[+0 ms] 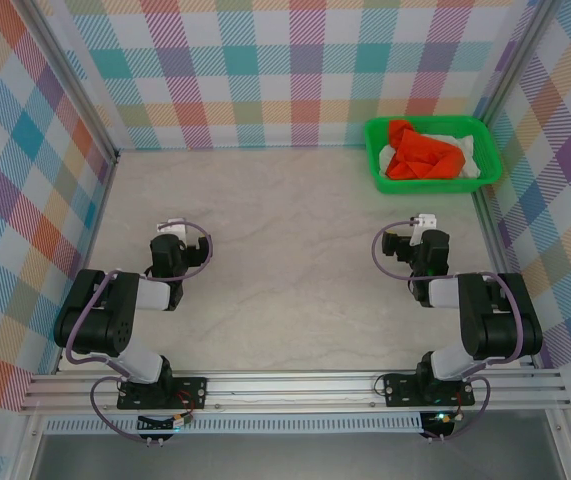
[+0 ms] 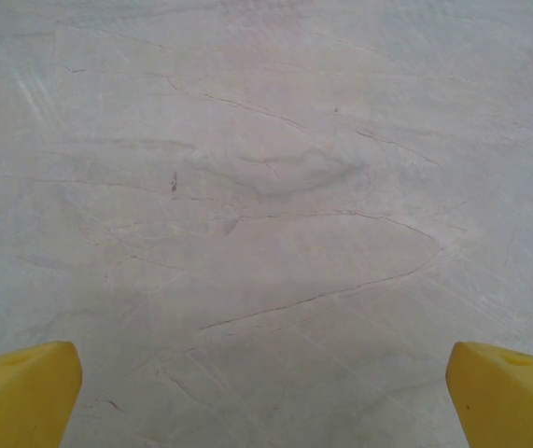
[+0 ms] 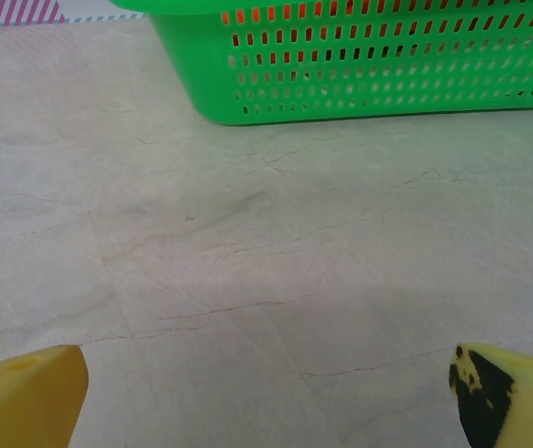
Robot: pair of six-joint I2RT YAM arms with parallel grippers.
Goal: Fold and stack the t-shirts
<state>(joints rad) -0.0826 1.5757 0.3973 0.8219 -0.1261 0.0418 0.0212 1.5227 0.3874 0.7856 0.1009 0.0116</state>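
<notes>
An orange-red t-shirt (image 1: 421, 155) lies crumpled on a white t-shirt (image 1: 472, 157) inside the green basket (image 1: 375, 162) at the back right of the table. My left gripper (image 1: 170, 232) rests low over the left part of the table, open, its yellow fingertips (image 2: 23, 392) wide apart with bare marble between them. My right gripper (image 1: 417, 228) sits in front of the basket, also open and holding nothing. In the right wrist view its yellow fingertips (image 3: 28, 397) frame bare table, and the basket (image 3: 359, 65) stands ahead with orange-red cloth showing through its slots.
The marble-patterned tabletop (image 1: 285, 250) is walled by checked panels on three sides, with a metal rail (image 1: 295, 385) along the near edge. The basket stands in the back right corner against the walls.
</notes>
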